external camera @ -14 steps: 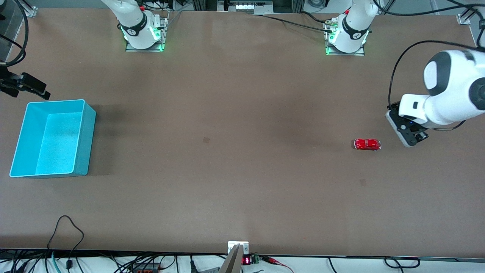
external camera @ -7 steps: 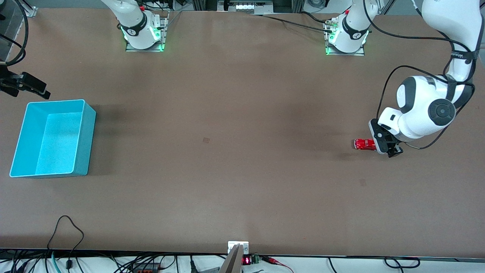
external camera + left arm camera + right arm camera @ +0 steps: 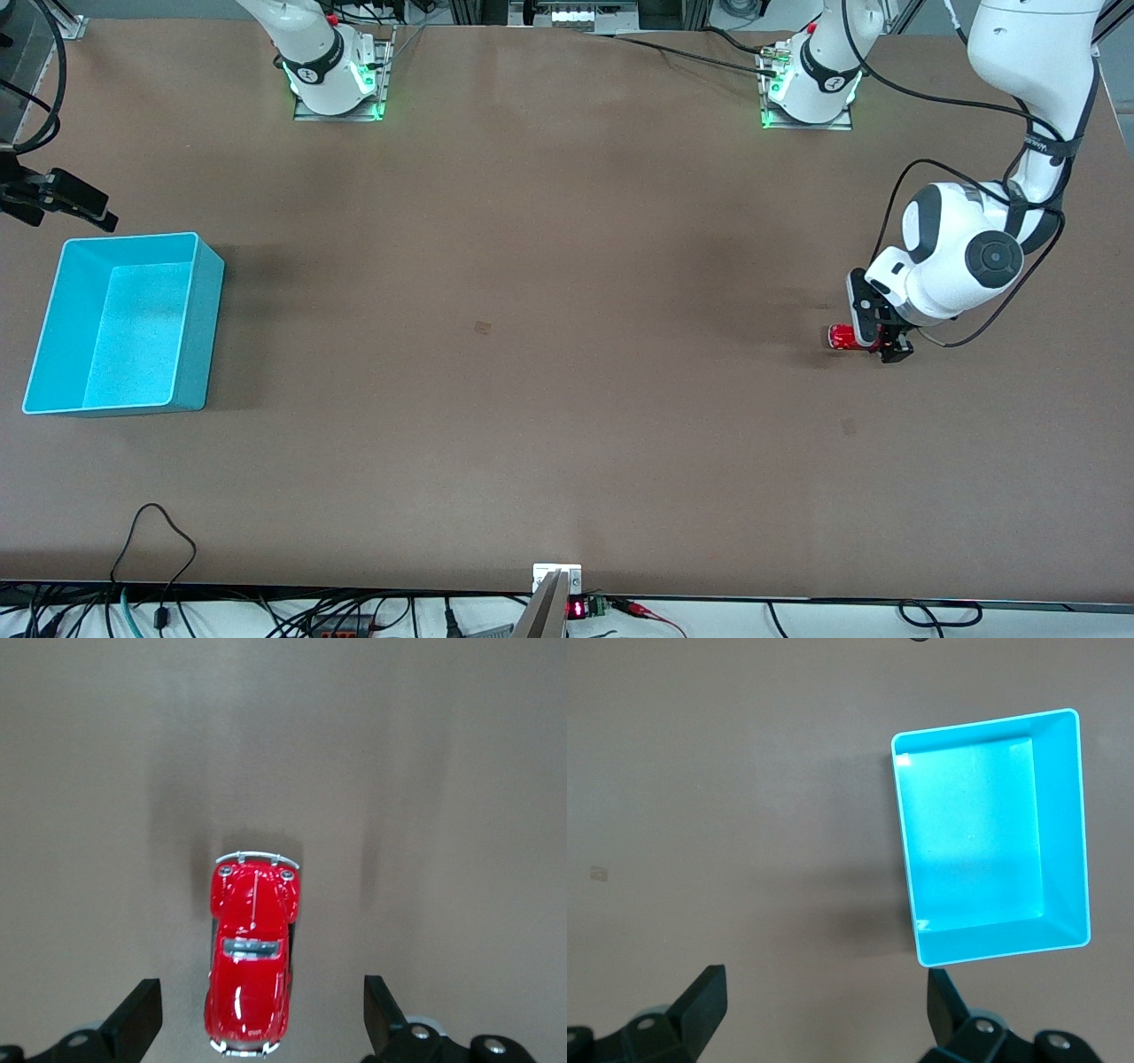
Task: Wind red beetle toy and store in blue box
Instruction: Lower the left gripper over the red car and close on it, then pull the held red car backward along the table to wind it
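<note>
The red beetle toy [image 3: 843, 337] sits on the brown table toward the left arm's end; the left wrist view shows its glossy roof [image 3: 250, 966]. My left gripper [image 3: 879, 340] is low over the toy's end, open, with a finger on each side of the car and not touching it [image 3: 257, 1028]. The blue box [image 3: 124, 321] stands empty toward the right arm's end; it also shows in the right wrist view [image 3: 990, 837]. My right gripper [image 3: 62, 206] [image 3: 819, 1010] is open and empty, waiting high beside the box.
The brown table [image 3: 532, 354] stretches bare between toy and box. Cables and a small display [image 3: 576, 608] lie along the table's edge nearest the front camera. The two arm bases [image 3: 335, 80] stand at the edge farthest from it.
My left arm has swung in from the table's end and come down, so its open gripper now straddles the toy's end. The toy, box and right arm have not moved.
</note>
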`<control>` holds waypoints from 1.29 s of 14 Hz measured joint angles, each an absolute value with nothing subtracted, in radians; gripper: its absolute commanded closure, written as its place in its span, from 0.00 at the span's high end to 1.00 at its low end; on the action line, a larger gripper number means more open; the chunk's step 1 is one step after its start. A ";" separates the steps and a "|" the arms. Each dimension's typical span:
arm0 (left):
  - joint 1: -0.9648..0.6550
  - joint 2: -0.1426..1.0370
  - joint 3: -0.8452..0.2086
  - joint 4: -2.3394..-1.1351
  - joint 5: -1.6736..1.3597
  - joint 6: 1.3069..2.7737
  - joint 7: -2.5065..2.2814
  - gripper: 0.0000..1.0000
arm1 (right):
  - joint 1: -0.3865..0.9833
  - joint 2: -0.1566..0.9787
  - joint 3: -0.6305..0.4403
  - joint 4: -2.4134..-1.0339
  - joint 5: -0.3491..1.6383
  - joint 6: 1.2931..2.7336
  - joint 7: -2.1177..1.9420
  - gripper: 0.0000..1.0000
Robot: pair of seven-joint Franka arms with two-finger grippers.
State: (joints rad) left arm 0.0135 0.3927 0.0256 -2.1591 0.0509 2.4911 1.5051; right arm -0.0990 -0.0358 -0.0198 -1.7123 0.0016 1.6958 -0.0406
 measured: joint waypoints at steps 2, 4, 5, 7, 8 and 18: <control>0.013 0.407 0.026 -2.159 0.051 2.516 1.517 1.00 | -0.100 -0.036 -0.021 -1.712 0.002 1.696 -0.041 1.00; 0.013 0.418 0.026 -2.159 0.051 2.545 1.520 0.94 | -0.100 -0.035 -0.022 -1.712 0.002 1.697 -0.040 1.00; 0.014 0.423 0.026 -2.159 0.051 2.555 1.520 0.87 | -0.100 -0.035 -0.022 -1.712 0.002 1.697 -0.040 1.00; 0.014 0.433 0.026 -2.159 0.051 2.575 1.521 0.73 | -0.101 -0.034 -0.023 -1.712 0.002 1.697 -0.040 1.00; 0.014 0.441 0.026 -2.159 0.051 2.589 1.521 0.63 | -0.101 -0.034 -0.024 -1.713 0.002 1.697 -0.040 1.00; 0.019 0.453 0.027 -2.159 0.051 2.606 1.522 0.26 | -0.102 -0.033 -0.026 -1.713 0.002 1.701 -0.040 1.00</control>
